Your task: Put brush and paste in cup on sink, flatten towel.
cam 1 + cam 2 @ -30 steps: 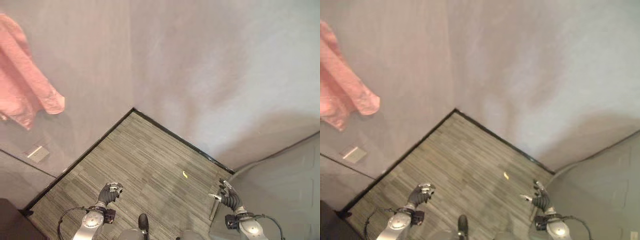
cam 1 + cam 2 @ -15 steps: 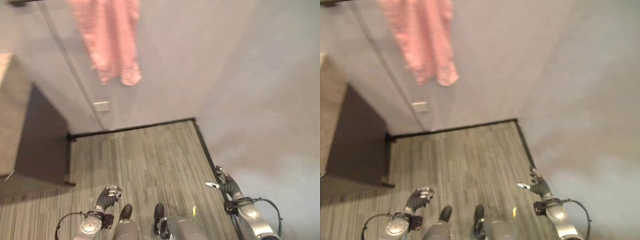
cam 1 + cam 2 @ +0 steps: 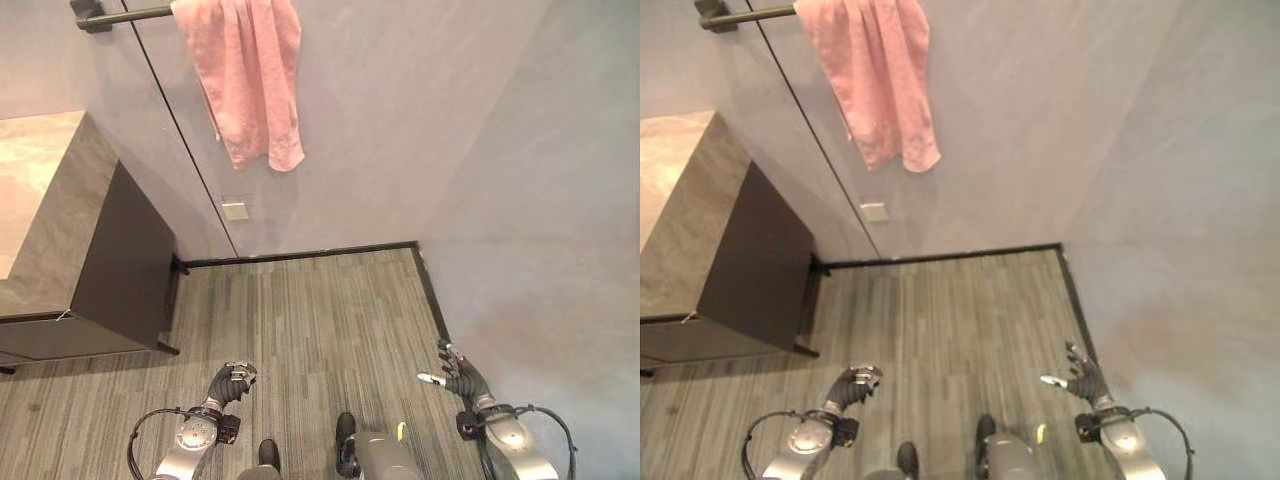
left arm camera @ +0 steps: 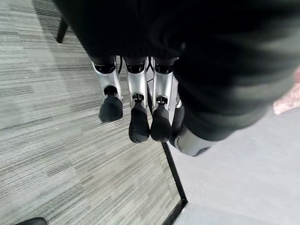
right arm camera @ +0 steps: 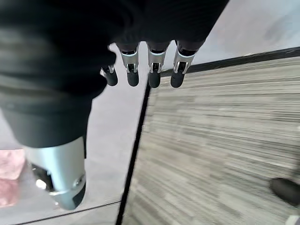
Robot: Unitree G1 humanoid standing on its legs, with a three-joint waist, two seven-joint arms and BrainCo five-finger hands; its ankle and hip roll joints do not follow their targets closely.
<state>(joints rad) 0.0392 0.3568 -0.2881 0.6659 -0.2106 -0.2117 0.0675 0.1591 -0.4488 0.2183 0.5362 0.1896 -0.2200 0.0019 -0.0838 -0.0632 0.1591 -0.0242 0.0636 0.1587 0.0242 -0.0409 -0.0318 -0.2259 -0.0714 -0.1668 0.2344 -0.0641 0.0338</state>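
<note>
A pink towel (image 3: 245, 75) hangs bunched and crooked from a dark wall bar (image 3: 110, 17) at the upper left, well above and ahead of both hands. My left hand (image 3: 228, 382) hangs low over the carpet with its fingers (image 4: 138, 123) curled nearly shut and nothing in them. My right hand (image 3: 458, 375) hangs by the right wall, its fingers (image 5: 152, 70) straight, its thumb out, and nothing in it. A vanity with a stone top (image 3: 40, 200) stands at the left.
The vanity's dark cabinet side (image 3: 130, 270) juts over the grey striped carpet (image 3: 310, 310). A small wall plate (image 3: 235, 210) sits under the towel. Black baseboard (image 3: 300, 255) runs along the walls into the corner at the right.
The camera has swung left, so the towel bar and the vanity have come into the picture. Both hands keep the same pose low over the floor.
</note>
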